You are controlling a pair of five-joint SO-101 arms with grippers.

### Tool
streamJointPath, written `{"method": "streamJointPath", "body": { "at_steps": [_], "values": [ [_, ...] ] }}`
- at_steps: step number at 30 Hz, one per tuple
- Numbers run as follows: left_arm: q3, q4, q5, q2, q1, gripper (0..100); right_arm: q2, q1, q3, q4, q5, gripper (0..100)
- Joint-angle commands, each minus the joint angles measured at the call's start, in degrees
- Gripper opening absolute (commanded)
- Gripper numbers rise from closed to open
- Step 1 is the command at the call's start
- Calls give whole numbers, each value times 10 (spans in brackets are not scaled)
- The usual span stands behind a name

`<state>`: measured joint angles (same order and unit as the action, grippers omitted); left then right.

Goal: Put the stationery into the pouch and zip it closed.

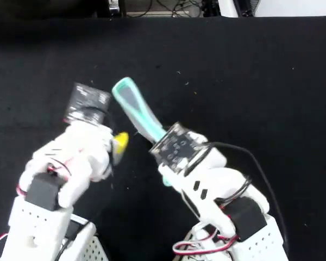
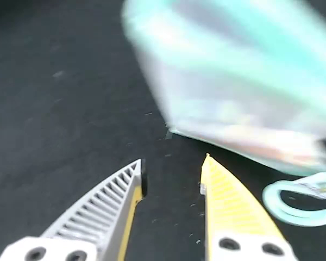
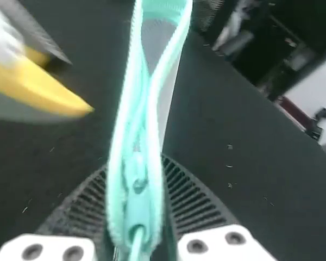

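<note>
Hold status: right gripper point(image 3: 136, 220) pinches pouch point(image 3: 152, 81); left gripper point(image 2: 173, 160) spread, empty.
Risk: the narrow hold, seemingly at the zipper point(image 3: 135, 185), may let the pouch twist or slip if pushed.

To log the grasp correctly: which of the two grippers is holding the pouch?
The right gripper: it is shut on the zipper edge of the pouch. The left gripper is open beside the pouch, with nothing between its fingers.

The long teal mesh zip pouch point(image 1: 135, 111) is held on edge in the air above the black cloth-covered counter point(image 1: 250, 81), its near end clamped in the right pincer point(image 1: 162, 144). The left pincer point(image 2: 174, 160) sits just left of it, jaws parted.
</note>
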<state>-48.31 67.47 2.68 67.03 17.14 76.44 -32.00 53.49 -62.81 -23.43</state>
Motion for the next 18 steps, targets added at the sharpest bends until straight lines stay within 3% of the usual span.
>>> {"method": "streamJointPath", "body": {
  "at_steps": [1, 6, 18],
  "values": [
    [-65, -85, 3, 47, 18, 190, -4, -28, -29, -41, 9, 42],
    [-144, -153, 2, 120, 20, 191, 0, -32, -77, -106, 7, 181],
    [-156, -152, 2, 156, 16, 191, 0, -30, -211, -265, 5, 188]
  ]
}}
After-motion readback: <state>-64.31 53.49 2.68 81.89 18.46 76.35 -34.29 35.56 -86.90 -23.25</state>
